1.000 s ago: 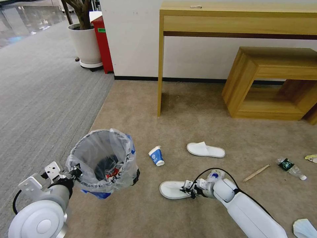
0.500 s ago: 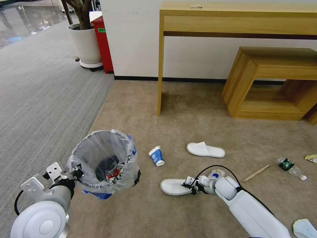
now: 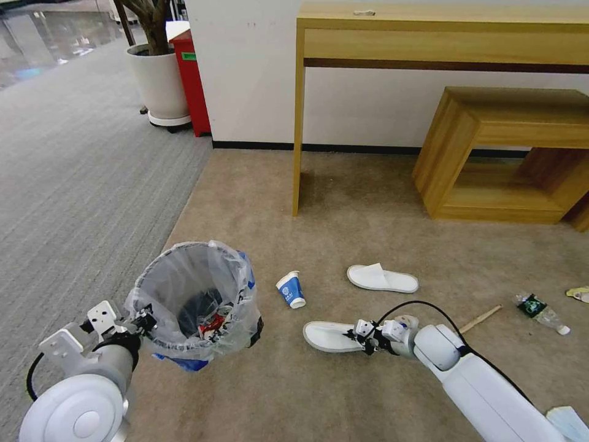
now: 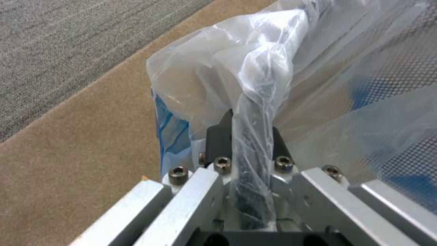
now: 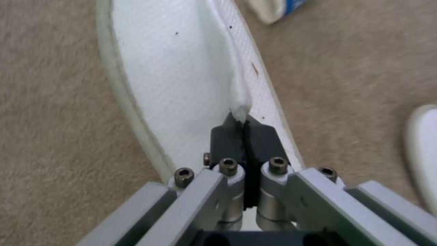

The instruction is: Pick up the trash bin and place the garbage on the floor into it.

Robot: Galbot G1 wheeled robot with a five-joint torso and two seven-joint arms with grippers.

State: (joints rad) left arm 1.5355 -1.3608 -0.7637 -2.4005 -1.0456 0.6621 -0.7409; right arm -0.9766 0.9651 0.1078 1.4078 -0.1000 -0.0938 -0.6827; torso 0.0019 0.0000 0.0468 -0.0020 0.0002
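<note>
Two claws gripping | left claw (image 3: 142, 320): trash bin (image 3: 195, 301) rim | right claw (image 3: 362, 333): near slipper (image 3: 331, 336) | paper cup (image 3: 291, 289) between

glossy plastic liner (image 3: 233, 288), matt slipper (image 3: 328, 336) (cloth)

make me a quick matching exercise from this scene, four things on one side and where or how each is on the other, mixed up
Things:
1. trash bin
2. near slipper
3. paper cup
4. far slipper

States:
A. lying untouched on the beige carpet
B. rim clamped in the left hand
C. tipped over between bin and slippers
D. pinched by the right hand

Pairs: 1-B, 2-D, 3-C, 4-A
</note>
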